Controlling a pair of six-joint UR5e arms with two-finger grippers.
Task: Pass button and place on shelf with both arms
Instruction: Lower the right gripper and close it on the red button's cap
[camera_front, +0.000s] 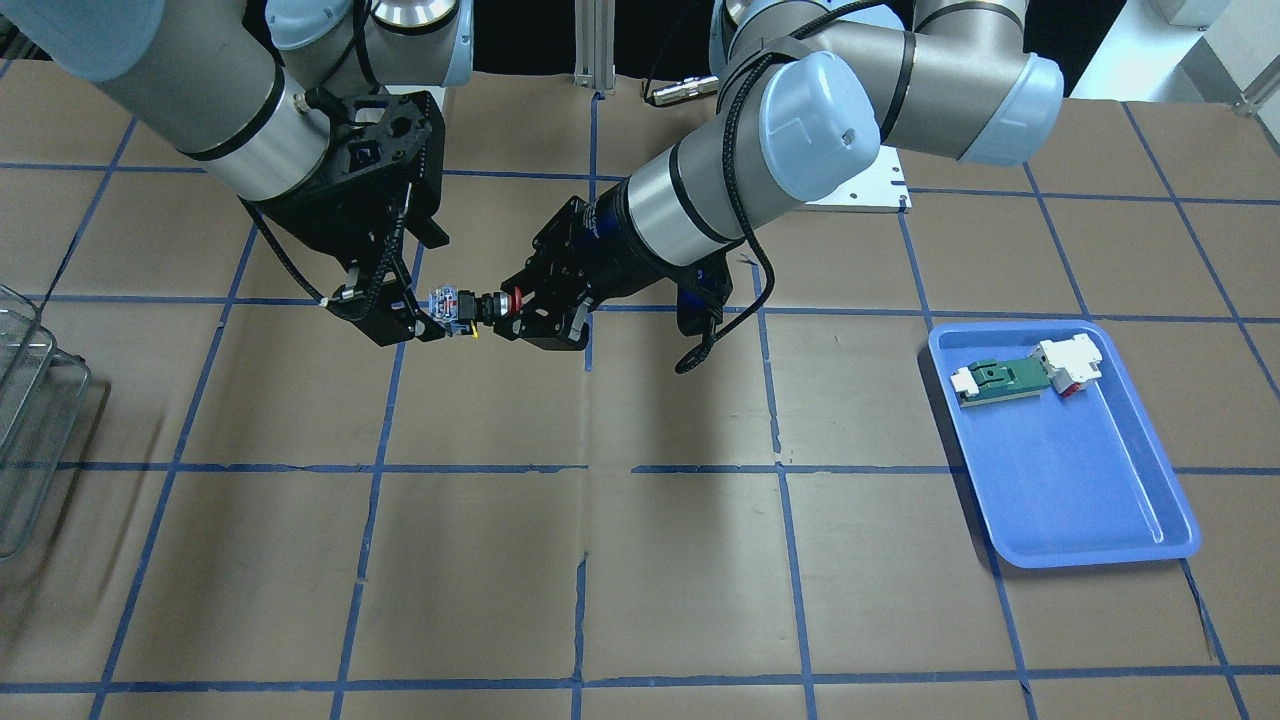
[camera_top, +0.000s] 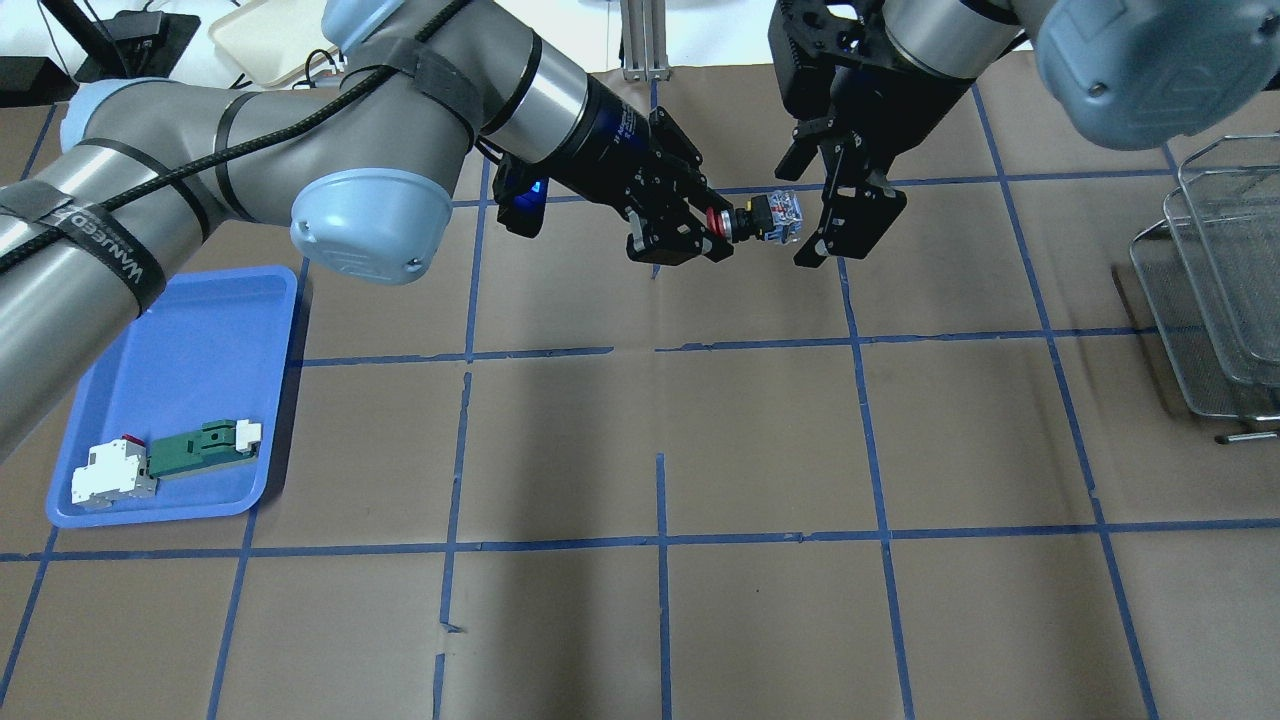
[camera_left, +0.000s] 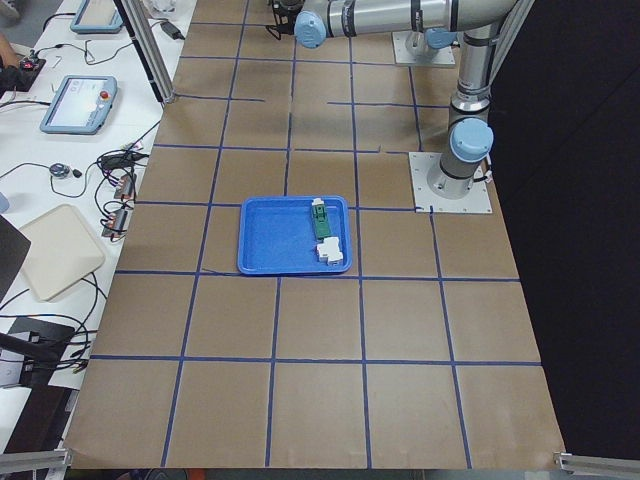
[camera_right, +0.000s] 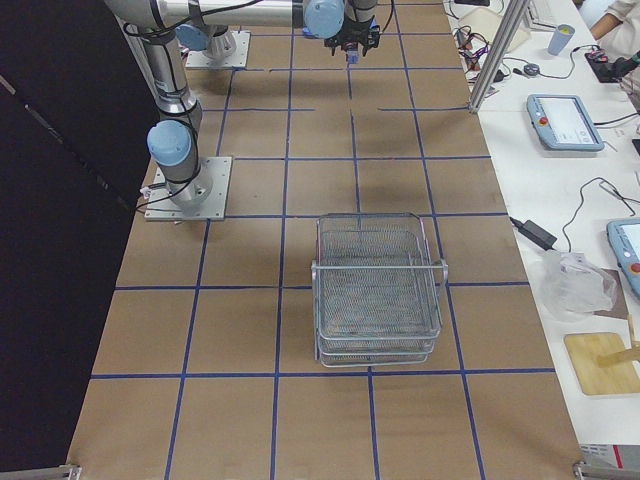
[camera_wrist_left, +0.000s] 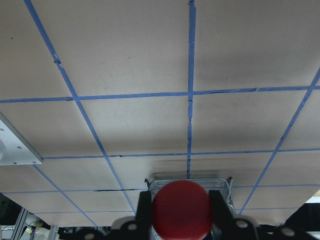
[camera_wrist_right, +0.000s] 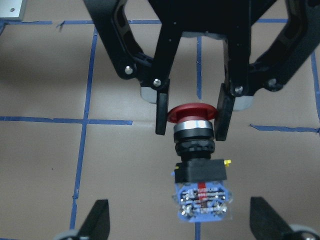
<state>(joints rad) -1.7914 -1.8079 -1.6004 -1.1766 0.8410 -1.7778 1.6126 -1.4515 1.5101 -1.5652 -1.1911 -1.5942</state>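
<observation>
Overhead exterior view: the button (camera_top: 762, 216) is hanging in the air over the table (camera_top: 760, 450), lying level, on the half of the table farther from the robot's base. Its red head is pointing toward the left gripper (camera_top: 705, 235) and its blue-and-white block toward the right gripper (camera_top: 828, 222).

The left gripper is clamping the button by the red head. In the right wrist view, its two fingers (camera_wrist_right: 161, 112) are pressing on opposite sides of the head, while the black collar and the block are sticking out free beyond them. The left wrist view is showing the same grip from behind, with the red head filling the gap between the fingers.

The right gripper is facing the left one with its fingers spread wide. Its tips are standing on either side of the block and are touching nothing.

The shelf (camera_right: 378, 290) is standing on the table at the robot's right end, well apart from the button. The blue tray (camera_top: 180, 360) is lying at the robot's left end, also well apart. It is holding a green-and-white part (camera_top: 200, 447) and a white-and-red block (camera_top: 112, 472), which are lying just beside each other along one short edge.
</observation>
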